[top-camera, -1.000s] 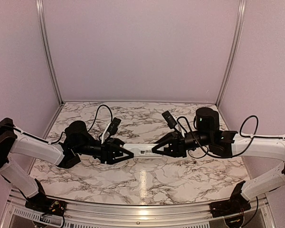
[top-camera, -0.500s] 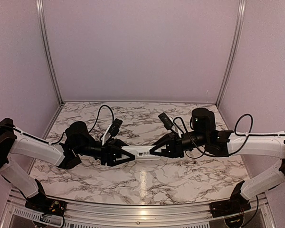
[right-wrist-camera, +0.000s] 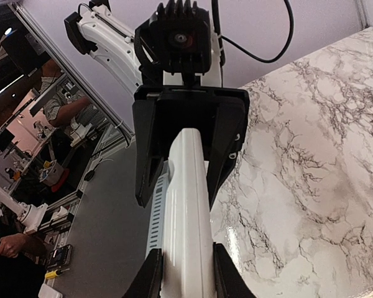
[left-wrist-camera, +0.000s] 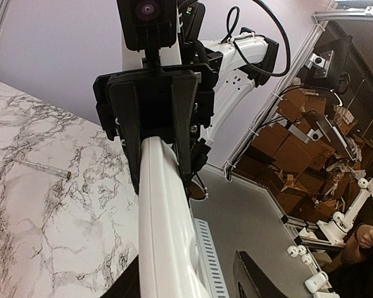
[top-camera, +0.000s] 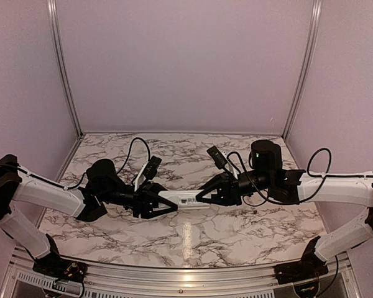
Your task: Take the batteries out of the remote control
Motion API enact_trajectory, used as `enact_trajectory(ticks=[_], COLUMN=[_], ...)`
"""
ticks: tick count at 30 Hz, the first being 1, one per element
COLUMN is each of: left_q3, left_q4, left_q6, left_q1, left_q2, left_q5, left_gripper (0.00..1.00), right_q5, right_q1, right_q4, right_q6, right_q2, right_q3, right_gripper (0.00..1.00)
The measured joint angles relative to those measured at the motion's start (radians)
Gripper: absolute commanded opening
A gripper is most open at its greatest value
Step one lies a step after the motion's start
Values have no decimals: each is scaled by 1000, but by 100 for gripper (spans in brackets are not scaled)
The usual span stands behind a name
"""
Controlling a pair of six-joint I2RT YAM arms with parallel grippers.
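Left arm: white links reach in from the left edge; the base is partly cut off at the bottom corner.
Left gripper: fingers part open around the left end of the remote control. In the left wrist view they are cut off by the lower edge, so the contact is hard to judge there. The right wrist view shows the two dark fingers on either side of the remote's far end.
Remote control: slim white bar held off the table, spanning the gap between the two grippers, left end slightly lower. Small dark marks on its upper side are too small to read. Both ends are covered by the fingers.
Batteries: cannot be made out in any view.
Right gripper: fingers pressed against both long edges of the remote's right end, pinching it. Their tips show in the right wrist view.
Right arm: enters from the right edge, black cable looped above it.
Thin pale strip: lies flat on the marble table, well apart from the remote. It is clear in the left wrist view only.
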Motion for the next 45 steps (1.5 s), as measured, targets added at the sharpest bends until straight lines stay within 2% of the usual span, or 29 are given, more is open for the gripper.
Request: enact_trajectory(ticks=[11,19,24,26,32,35,39,45], left_q3=[0,1,2,2,3,3,3,3], left_q4=[0,-16,-45,-45,-48,-56,-85,-114], left_q6=[9,20,11,11,7,8,17,31], left_q1=[-2,-2,1,2,2,0,0,-2], left_q2=[0,0,0,0,0,-6,-23,-39], left_q5=[-9,-29,-71,-72,-90,-99,-137,-182], left_gripper=[48,22,0,0,0,0,0,0], right_q5=[-11,-17,3,5,71,133,266,454], right_q1=[0,0,-3,-3,-3,-4,-3,-4], right_q4=[0,0,3,3,-48,-66,-118,-158], right_q6=[0,0,0,0,-24,-34,-39,-29], right_q2=[12,13,14,14,14,14,-11,-126], right_q3=[0,0,2,2,27,37,39,31], right_gripper=[0,0,0,13,60,78,90,98])
